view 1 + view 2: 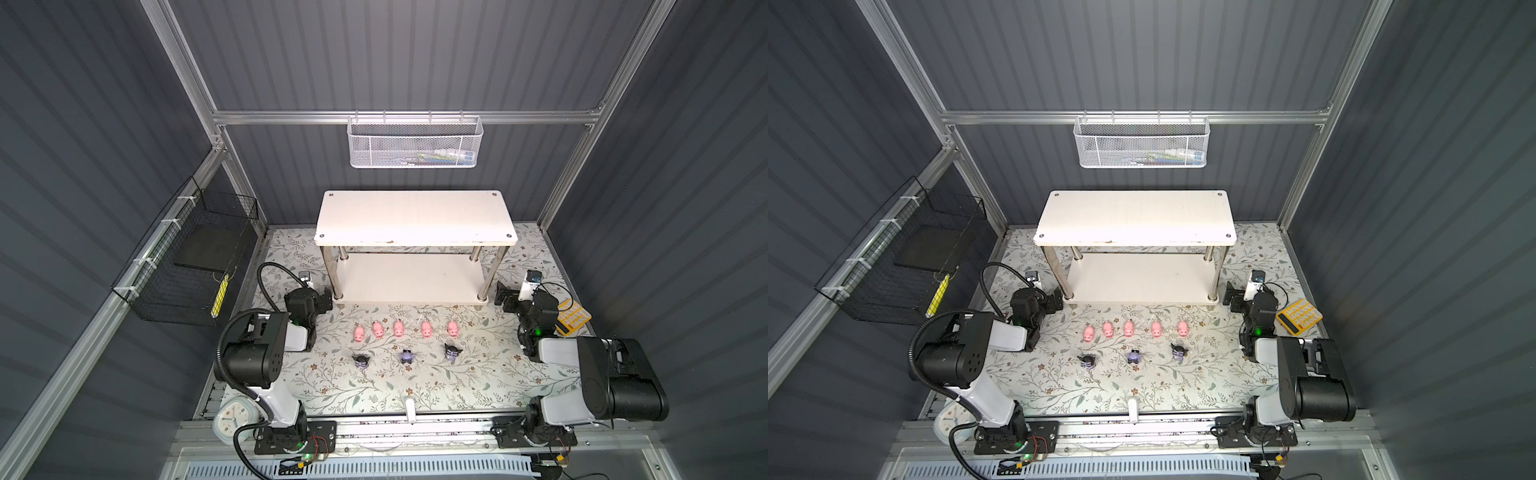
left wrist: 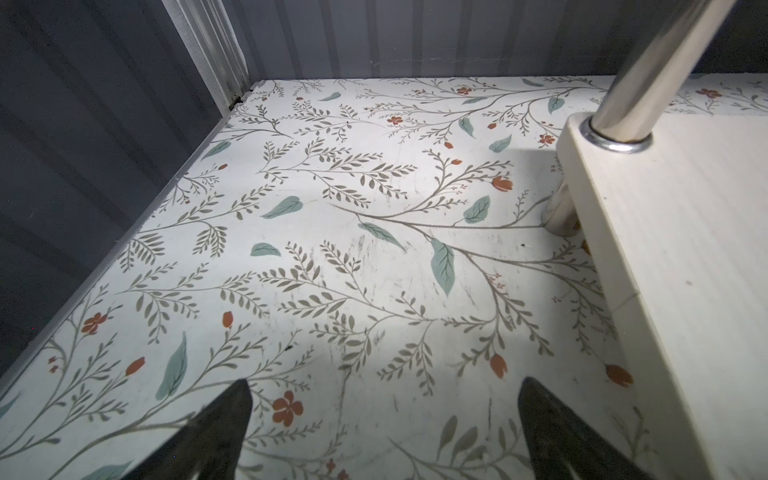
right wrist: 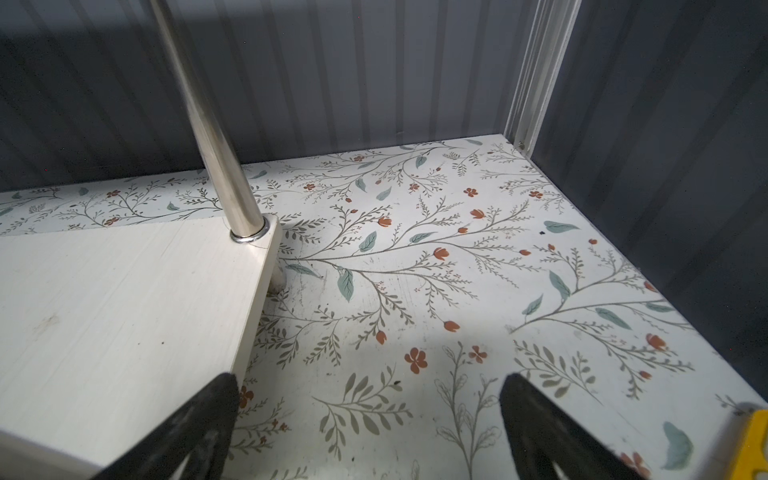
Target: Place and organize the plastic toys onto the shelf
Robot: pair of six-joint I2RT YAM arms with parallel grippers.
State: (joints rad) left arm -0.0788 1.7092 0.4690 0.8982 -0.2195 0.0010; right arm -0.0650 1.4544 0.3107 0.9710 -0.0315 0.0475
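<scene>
Several pink pig toys point(image 1: 398, 328) point(image 1: 1128, 328) stand in a row on the floral mat, in front of the white two-tier shelf point(image 1: 415, 216) point(image 1: 1133, 216). Three black-and-purple eared toys point(image 1: 407, 356) point(image 1: 1134, 356) stand in a nearer row. Both shelf boards are bare. My left gripper point(image 1: 326, 297) point(image 2: 385, 382) is open and holds nothing, beside the shelf's front left leg, with the lower board point(image 2: 685, 291) next to it. My right gripper point(image 1: 505, 297) point(image 3: 369, 376) is open and holds nothing, by the front right corner of the lower board point(image 3: 124, 299). No toy shows in the wrist views.
A white mesh basket point(image 1: 415, 143) hangs on the back rail. A black wire basket point(image 1: 187, 266) hangs on the left wall. A yellow calculator point(image 1: 573, 318) point(image 3: 752, 449) lies right of the right arm. A pale clock point(image 1: 230, 419) sits at the left arm's base.
</scene>
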